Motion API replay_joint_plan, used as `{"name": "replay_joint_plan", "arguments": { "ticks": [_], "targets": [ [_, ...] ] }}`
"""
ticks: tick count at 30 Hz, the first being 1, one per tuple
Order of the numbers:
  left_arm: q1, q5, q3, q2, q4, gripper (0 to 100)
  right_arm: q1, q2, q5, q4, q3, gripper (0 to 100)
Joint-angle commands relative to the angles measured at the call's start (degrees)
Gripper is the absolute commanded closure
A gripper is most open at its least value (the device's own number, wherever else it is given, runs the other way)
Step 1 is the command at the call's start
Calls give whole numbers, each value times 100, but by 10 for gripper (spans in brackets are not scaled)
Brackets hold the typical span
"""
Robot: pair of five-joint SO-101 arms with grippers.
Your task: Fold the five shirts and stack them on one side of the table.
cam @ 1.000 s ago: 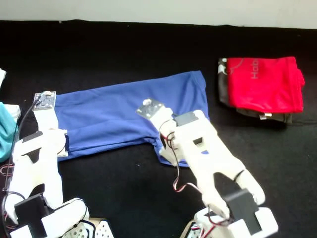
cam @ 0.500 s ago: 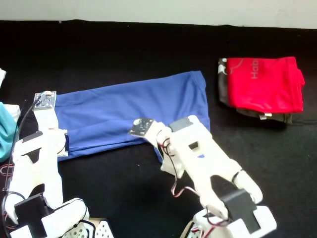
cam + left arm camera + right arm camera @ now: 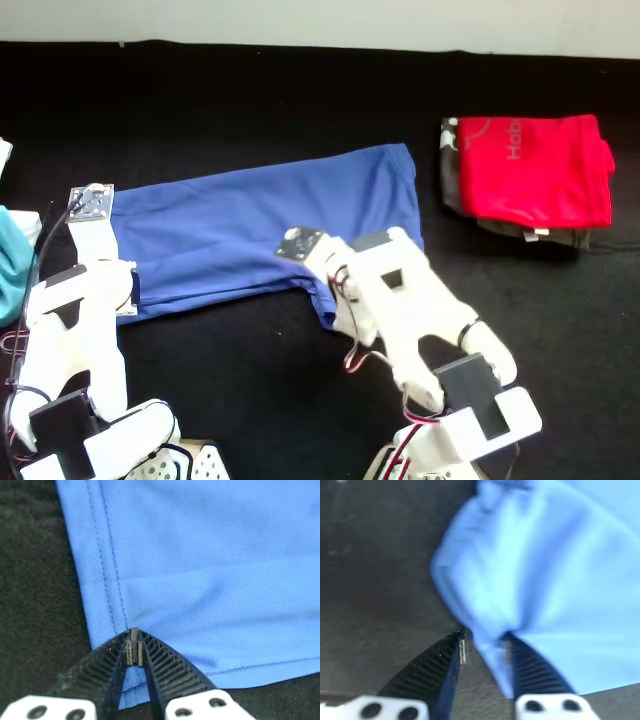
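Observation:
A blue shirt [image 3: 260,220] lies spread flat across the middle of the black table [image 3: 250,90]. My left gripper [image 3: 92,205] sits at the shirt's left end. In the left wrist view it [image 3: 134,645] is shut on the hem corner of the blue shirt [image 3: 200,570]. My right gripper [image 3: 300,245] is at the shirt's near edge, right of centre. In the right wrist view its fingers [image 3: 485,647] stand apart, open, with a bunched fold of the blue shirt [image 3: 545,580] between them.
A red folded shirt [image 3: 535,170] tops a small stack of darker folded shirts at the right side of the table. A teal cloth [image 3: 12,265] shows at the left edge. Bare black table lies behind and in front of the blue shirt.
My right gripper has come down at the shirt's near edge, with a slight sideways shift. The left arm and the shirt have not moved.

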Motion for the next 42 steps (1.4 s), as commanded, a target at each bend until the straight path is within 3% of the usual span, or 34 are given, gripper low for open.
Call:
{"name": "replay_joint_plan", "arguments": {
  "ticks": [1,10,15,29,31,36,42],
  "targets": [
    [-4,-53,22,-22,-114,990,-4,277,97,-22,-92,988],
    [-4,-53,22,-22,-114,990,585,312,97,1288,-2316,992],
    [-4,-53,22,-22,-114,990,716,470,97,1446,-3512,992],
    [-4,-53,22,-22,-114,990,708,3486,44,1789,-7653,988],
    [-4,-53,22,-22,-114,990,716,3916,-211,2097,-8321,964],
    [-4,-53,22,-22,-114,990,716,4734,-1187,2501,-9868,788],
    [-4,-53,22,-22,-114,990,734,5305,-2136,2695,-10985,774]
  ]
}}
